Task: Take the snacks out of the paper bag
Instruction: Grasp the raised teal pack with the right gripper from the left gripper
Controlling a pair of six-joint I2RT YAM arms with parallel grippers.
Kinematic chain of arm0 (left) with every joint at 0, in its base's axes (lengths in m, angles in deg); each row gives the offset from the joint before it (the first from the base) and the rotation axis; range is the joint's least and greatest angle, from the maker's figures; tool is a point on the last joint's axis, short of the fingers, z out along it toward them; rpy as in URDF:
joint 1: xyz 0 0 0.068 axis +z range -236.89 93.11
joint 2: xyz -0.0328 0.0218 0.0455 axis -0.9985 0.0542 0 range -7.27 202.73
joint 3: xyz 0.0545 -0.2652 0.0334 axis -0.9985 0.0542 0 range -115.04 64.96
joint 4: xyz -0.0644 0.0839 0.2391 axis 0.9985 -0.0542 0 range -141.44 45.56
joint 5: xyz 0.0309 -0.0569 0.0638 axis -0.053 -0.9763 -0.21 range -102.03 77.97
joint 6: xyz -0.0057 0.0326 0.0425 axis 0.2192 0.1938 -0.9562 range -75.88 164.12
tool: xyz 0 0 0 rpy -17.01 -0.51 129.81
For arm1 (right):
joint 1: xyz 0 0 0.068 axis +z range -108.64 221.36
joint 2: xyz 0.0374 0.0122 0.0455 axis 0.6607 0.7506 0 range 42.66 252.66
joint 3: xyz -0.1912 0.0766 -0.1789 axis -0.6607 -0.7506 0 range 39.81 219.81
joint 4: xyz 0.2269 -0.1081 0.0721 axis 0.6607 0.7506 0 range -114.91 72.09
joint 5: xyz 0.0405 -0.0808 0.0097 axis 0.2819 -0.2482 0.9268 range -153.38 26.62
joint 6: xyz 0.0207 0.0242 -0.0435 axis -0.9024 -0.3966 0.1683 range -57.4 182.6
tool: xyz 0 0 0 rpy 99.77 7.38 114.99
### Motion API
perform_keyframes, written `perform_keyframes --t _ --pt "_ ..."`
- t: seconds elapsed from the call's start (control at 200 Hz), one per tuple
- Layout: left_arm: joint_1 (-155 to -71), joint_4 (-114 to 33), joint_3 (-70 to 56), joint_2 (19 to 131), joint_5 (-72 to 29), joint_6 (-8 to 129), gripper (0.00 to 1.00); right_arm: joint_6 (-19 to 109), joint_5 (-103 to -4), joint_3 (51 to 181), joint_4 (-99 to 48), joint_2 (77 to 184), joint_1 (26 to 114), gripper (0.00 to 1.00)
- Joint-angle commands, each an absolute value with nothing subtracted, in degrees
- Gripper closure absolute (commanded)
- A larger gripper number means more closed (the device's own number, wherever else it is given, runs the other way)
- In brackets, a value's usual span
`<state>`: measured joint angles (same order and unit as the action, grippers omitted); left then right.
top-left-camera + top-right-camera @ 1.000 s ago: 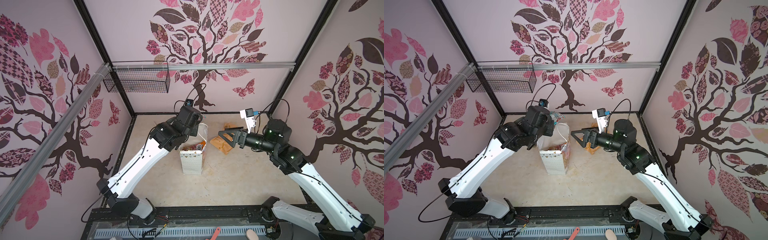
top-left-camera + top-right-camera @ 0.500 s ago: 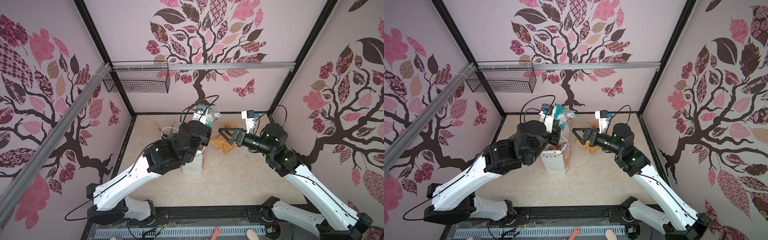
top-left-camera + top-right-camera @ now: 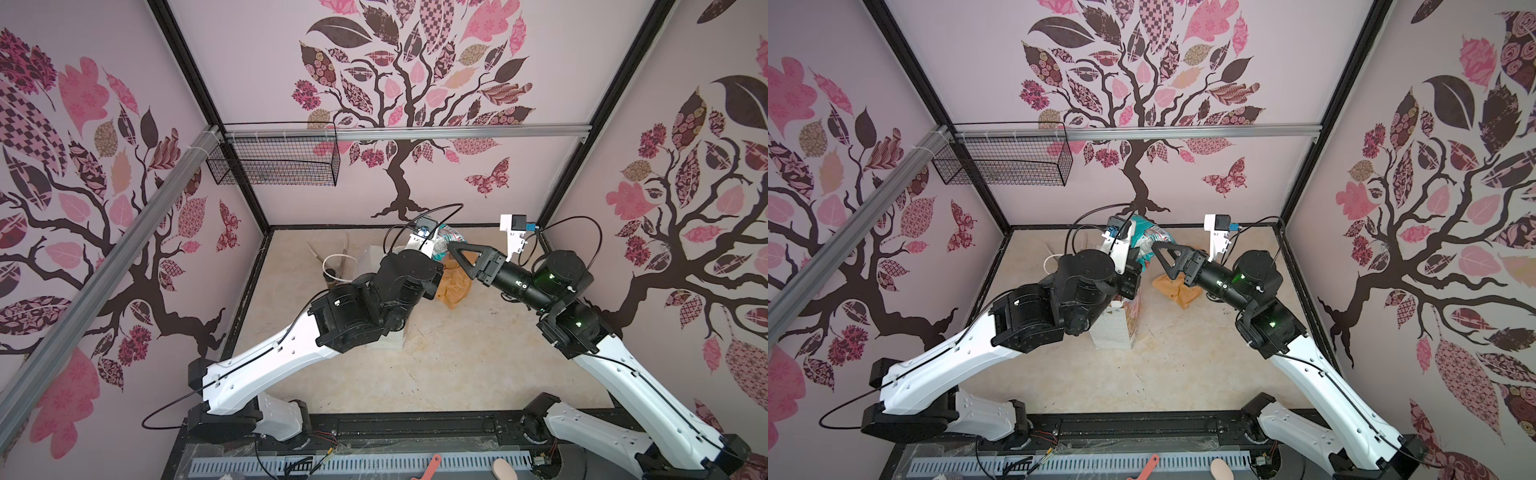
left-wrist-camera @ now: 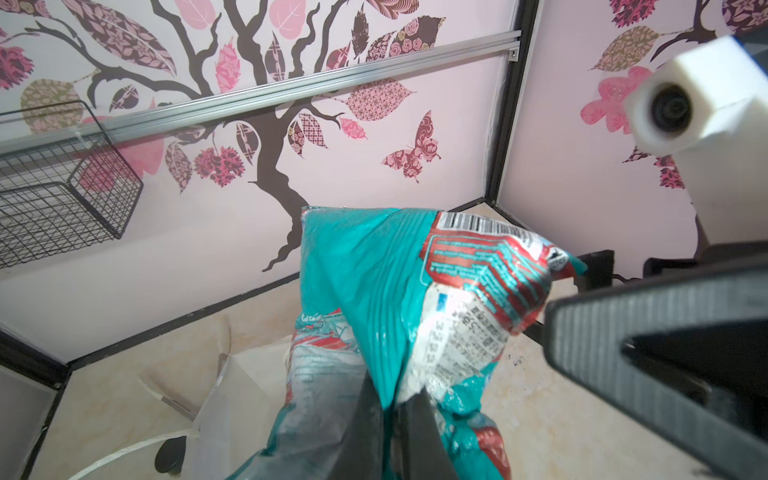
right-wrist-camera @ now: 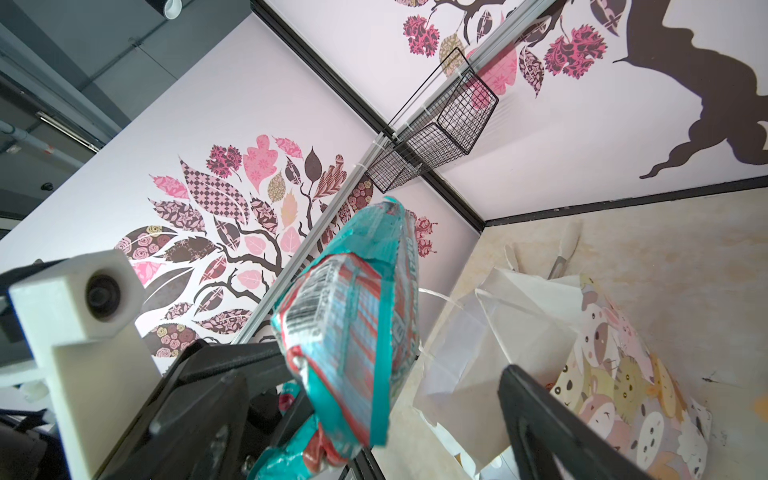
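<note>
The teal packet (image 4: pixel 399 299) is what has moved. A second ago my left arm was already holding it above the mouth of the paper bag (image 3: pixel 1115 332). Now the packet is clear of the rim and held high above the bag, toward the back wall in both top views. The left gripper (image 4: pixel 392 401) is clamped on its lower crimped end, with both fingers (image 4: pixel 365 399) pinching the foil, so the rest of it stands up loose and crumpled.

The right gripper (image 5: pixel 349 357) has barely moved meanwhile. Its jaws stand wide apart, one on each side of the packet in the right wrist view. I can't see either one touching the foil yet. I read this as a handover about to happen, or just the right arm waiting nearby.

For the task, this is one more snack out of the bag but not yet set down. The large tan-orange packet (image 3: pixel 455 286) already lies on the table (image 3: pixel 436 374), just right of the bag. The bag itself is upright and mostly hidden under my left arm in the top views. From the frames I can't tell how many packets remain inside.

With only an end pinch on slippery film, I would close the right jaws gently before letting go on the left.
</note>
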<state>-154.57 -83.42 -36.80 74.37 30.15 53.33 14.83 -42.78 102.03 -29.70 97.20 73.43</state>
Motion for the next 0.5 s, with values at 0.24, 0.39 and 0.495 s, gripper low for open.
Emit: perform_keyframes --t 0.24,0.39,0.495 --pt "-155.3 -80.9 -35.7 76.3 28.8 54.9 1.00 11.7 -42.1 102.7 -35.6 99.5 73.7 0.31" --pt "-155.4 -80.7 -35.7 76.6 28.5 54.5 1.00 12.1 -42.2 102.3 -35.7 99.4 73.6 0.43" --pt "-155.4 -79.6 -34.4 76.0 28.2 54.1 1.00 12.1 -42.4 102.1 -35.9 99.6 73.7 0.53"
